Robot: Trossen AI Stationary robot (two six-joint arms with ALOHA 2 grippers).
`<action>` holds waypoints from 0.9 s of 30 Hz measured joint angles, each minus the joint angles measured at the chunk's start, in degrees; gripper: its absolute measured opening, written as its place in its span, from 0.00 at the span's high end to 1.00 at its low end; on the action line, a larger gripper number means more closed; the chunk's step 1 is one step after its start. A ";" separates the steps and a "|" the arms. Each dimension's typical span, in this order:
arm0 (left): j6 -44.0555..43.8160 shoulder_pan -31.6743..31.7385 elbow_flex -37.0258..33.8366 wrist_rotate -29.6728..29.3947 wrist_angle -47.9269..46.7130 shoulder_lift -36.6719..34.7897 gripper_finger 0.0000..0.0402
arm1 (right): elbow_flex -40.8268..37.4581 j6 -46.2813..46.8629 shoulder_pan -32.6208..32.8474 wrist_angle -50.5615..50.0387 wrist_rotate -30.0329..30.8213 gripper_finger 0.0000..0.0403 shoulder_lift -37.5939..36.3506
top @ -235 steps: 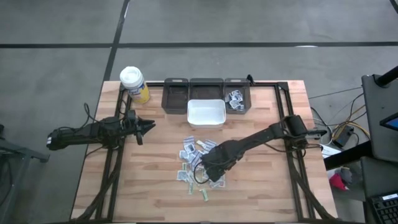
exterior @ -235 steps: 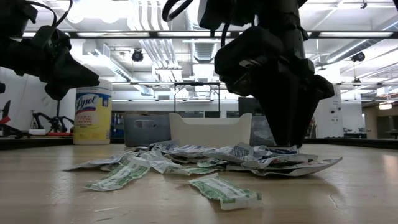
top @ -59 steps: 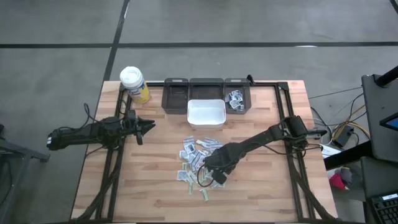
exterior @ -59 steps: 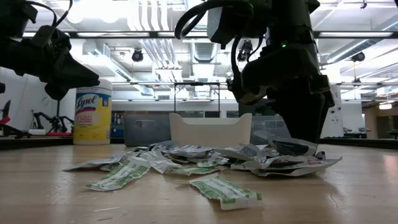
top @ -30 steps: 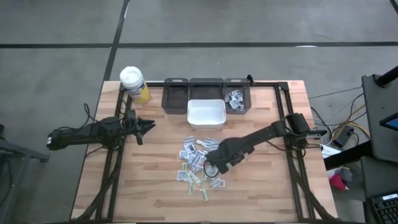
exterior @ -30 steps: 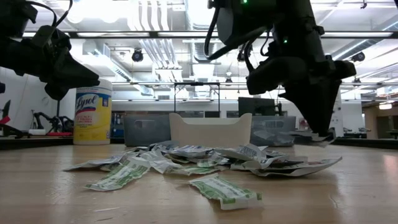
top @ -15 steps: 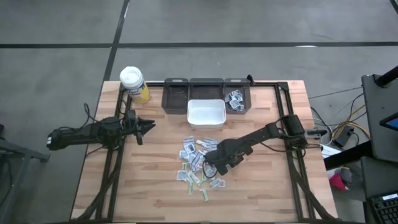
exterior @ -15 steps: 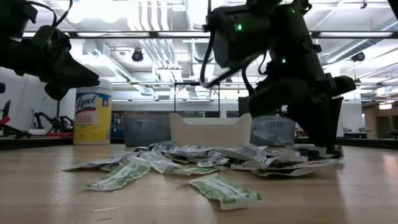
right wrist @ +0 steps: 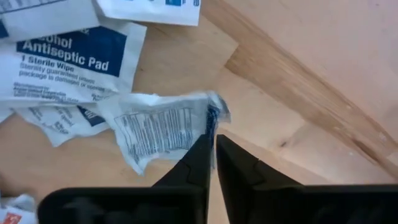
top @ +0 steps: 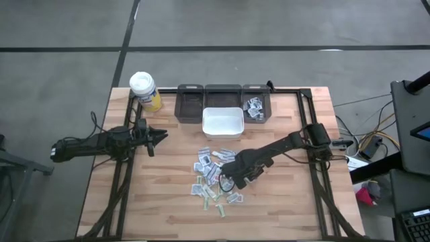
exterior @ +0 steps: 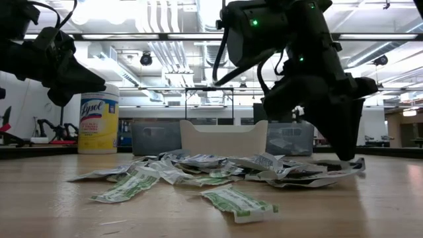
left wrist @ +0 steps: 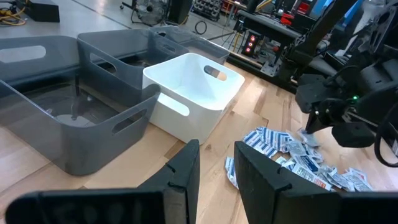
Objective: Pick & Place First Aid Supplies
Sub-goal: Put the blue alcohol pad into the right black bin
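Observation:
The first aid supplies [top: 211, 176] lie as a loose pile of small white printed packets at the table's middle, also in the low view [exterior: 198, 170]. My right gripper [top: 227, 183] is down at the pile's near right side, its fingers [right wrist: 212, 138] almost together on the edge of a crumpled white packet [right wrist: 158, 127]. That packet rests on the wood [exterior: 353, 165]. My left gripper [top: 163, 135] hovers open above the table's left part, nothing between its fingers [left wrist: 217, 149]. My right gripper has the crumpled packet's blue-printed edge [right wrist: 211, 117] between its two fingertips, only at their free ends. The fingers come from above, pointing down. The rest of the packet lies spread on the table beside the fingers.
A white bin [top: 222, 122] stands behind the pile, and three grey bins [top: 189, 102] stand in a row at the far edge, the right one [top: 256, 106] holding packets. A white-capped yellow bottle [top: 144, 89] stands at the far left corner.
My right gripper has moved sideways, low over the table, to the pile's right end, and has closed on the packet. The packet hung clear below the fingertips a second ago and now rests on the table.

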 joint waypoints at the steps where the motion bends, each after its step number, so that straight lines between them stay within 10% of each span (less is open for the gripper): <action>1: 0.00 -0.01 0.00 0.01 0.00 0.00 0.77 | 0.00 0.02 -0.02 -0.06 0.15 0.90 0.00; 15: 0.00 0.00 -0.02 0.01 0.00 -0.02 0.77 | 3.16 -1.48 0.23 0.84 -1.42 0.57 -0.40; 27: 0.00 -0.01 0.00 0.00 0.00 -0.02 0.77 | 3.04 -3.39 0.79 4.65 -1.00 0.58 0.56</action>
